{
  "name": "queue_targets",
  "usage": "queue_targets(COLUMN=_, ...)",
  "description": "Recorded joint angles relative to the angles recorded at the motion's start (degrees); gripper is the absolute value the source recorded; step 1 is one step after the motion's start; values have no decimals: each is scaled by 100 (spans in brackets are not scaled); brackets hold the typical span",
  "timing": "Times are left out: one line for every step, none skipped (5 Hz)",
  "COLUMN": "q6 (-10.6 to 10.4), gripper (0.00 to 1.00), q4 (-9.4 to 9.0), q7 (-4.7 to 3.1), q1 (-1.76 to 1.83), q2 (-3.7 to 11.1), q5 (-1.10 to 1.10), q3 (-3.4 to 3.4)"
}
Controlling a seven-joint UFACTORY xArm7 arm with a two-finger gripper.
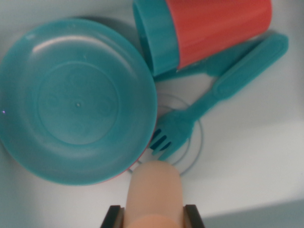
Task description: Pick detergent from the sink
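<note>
Going left to right across the wrist view: big teal plate [76,102] filling the left half, lying flat on the white sink floor [266,156], with a sliver of something pinkish peeking out under its lower edge. Just past it, up top, a cup [204,31] tipped on its side, teal rim toward the wrist view's left, red body running off to the right. Below that a teal fork [209,102] lying diagonally, tines down by the drain ring [197,142], handle up toward the top right, and what looks like a second teal utensil tucked under the cup, hard to say which kind.

Bottom centre: peach-coloured detergent bottle [154,192], blurry from being so close to the lens, sitting between the two dark fingertips of the gripper [153,216]. Pads right against both its sides, so clamped on the bottle by the look of it.

Progress-wise: grasp apparently made, bottle seemingly clear of the sink floor but not out of the basin. Left to do: carry it up and out.

Long axis roughly along the camera's line of sight, rounded end pointing toward the drain and the fork tines
</note>
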Motion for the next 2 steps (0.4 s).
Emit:
queue_targets(q6=0, gripper=100, q4=0, q7=0, q1=0, q2=0, q5=0, q3=0)
queue_targets(q6=156, gripper=100, q4=110, q7=1, q1=1, q2=-46, q5=-2, q3=1)
